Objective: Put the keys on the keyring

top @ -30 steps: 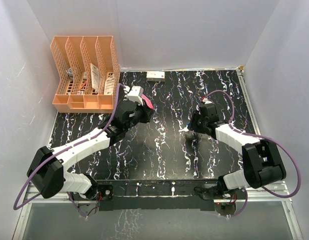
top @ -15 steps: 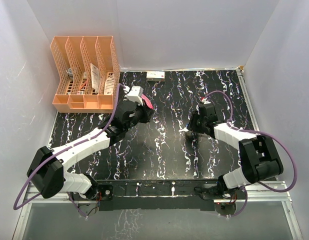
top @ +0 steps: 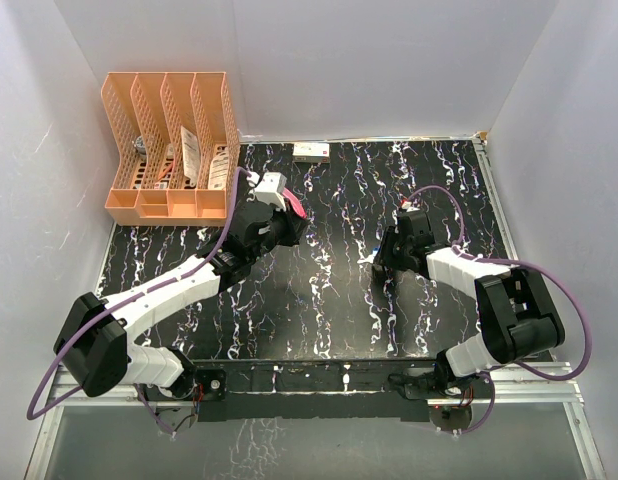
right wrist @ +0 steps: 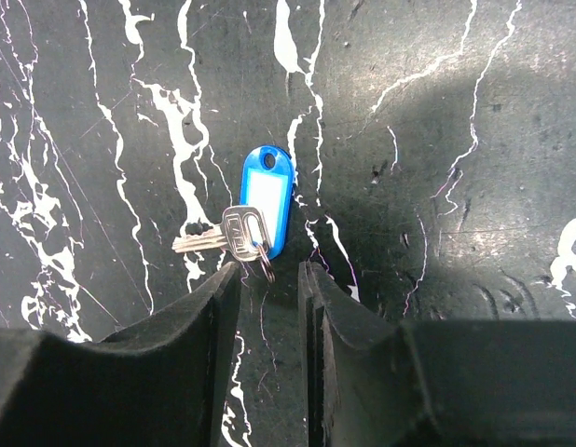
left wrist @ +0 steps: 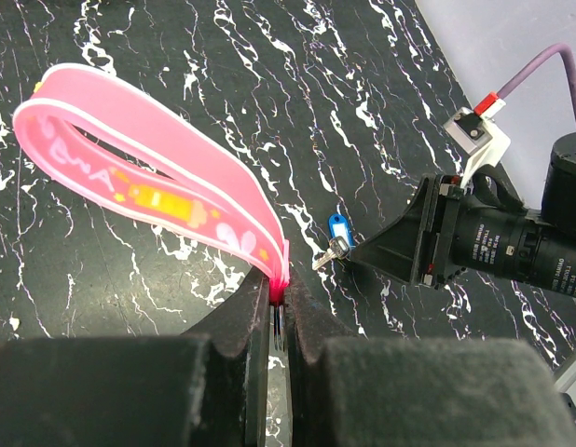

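Note:
My left gripper [left wrist: 281, 300] is shut on the metal end of the pink strap keyring [left wrist: 148, 177] and holds it above the table; the strap loops up and left. In the top view this gripper [top: 287, 224] is left of centre with the strap [top: 297, 212] at its tip. A silver key [right wrist: 234, 233] with a blue tag [right wrist: 267, 198] lies flat on the black marbled table. My right gripper [right wrist: 269, 275] is open, low over the table, its fingertips either side of the key's small ring. The key also shows in the left wrist view [left wrist: 333, 248], just in front of the right gripper [left wrist: 363, 256].
An orange file organiser [top: 169, 150] with papers stands at the back left. A small white box [top: 311, 151] lies at the back edge. Purple cables [top: 444, 200] arch off both arms. White walls close in the table on three sides.
My right gripper has crept slightly left toward the key. The left arm and the strap have not moved.

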Available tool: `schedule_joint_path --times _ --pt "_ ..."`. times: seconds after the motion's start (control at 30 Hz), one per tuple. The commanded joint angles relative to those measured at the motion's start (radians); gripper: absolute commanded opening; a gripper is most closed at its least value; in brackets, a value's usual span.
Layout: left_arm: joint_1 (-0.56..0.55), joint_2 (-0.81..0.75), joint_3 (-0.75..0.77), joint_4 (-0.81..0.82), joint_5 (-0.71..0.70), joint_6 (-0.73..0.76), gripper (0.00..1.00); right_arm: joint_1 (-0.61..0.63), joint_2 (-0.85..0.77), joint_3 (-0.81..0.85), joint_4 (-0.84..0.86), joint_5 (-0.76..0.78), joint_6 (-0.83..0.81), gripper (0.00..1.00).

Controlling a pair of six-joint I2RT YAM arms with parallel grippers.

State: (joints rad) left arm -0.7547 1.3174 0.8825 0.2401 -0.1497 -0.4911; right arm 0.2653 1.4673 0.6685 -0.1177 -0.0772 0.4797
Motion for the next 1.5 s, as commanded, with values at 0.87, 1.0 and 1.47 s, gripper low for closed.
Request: schedule_joint_path --times 0.87,1.0,1.47 --pt "-0.003 -0.025 -0.003 0.025 -0.015 -0.001 0.00 -0.009 0.022 -0.003 0.089 -0.012 0.003 0.18" --pt "-0.003 -0.026 -0.002 0.024 -0.017 -0.001 0.00 -0.009 0.026 -0.001 0.095 -0.021 0.002 0.18" --pt "-0.003 -0.026 -0.005 0.023 -0.022 0.000 0.00 -0.009 0.022 0.000 0.093 -0.017 -0.002 0.05"
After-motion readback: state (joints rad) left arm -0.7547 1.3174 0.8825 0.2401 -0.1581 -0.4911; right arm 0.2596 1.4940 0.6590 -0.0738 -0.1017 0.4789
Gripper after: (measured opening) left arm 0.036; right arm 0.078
